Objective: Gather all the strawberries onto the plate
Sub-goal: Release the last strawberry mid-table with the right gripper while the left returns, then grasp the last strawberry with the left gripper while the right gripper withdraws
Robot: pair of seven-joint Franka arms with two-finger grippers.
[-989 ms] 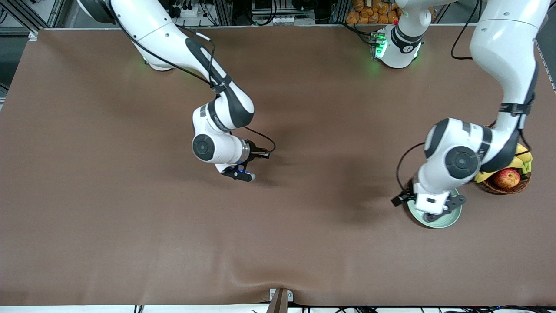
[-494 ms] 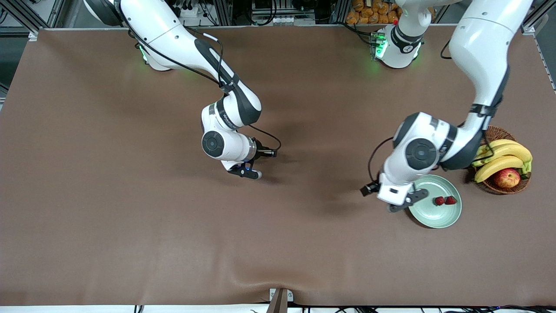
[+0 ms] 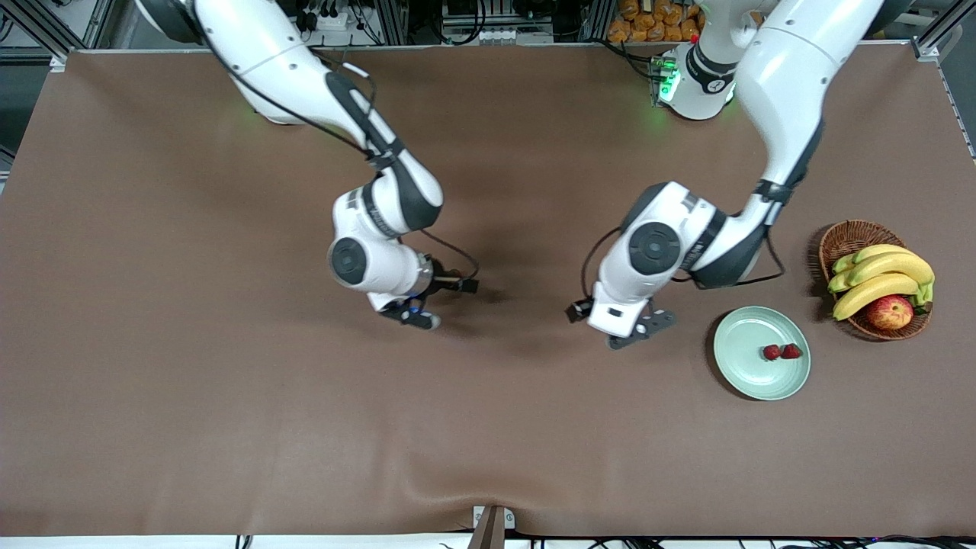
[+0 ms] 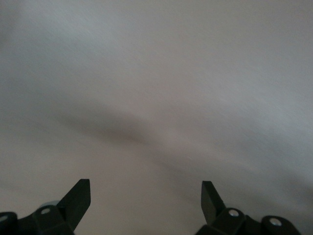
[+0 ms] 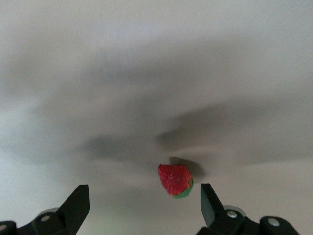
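One strawberry seemingly lies between right jaws; left jaws over table.

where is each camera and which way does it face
front: high across the table, looking down at both arms, the plate with two strawberries, and the basket.
left wrist: on the left arm, looking down at bare table; its open fingers show.
right wrist: on the right arm, looking down at a third strawberry; its open fingers show.
shared: the front view also shows the left gripper and right gripper, not that strawberry.
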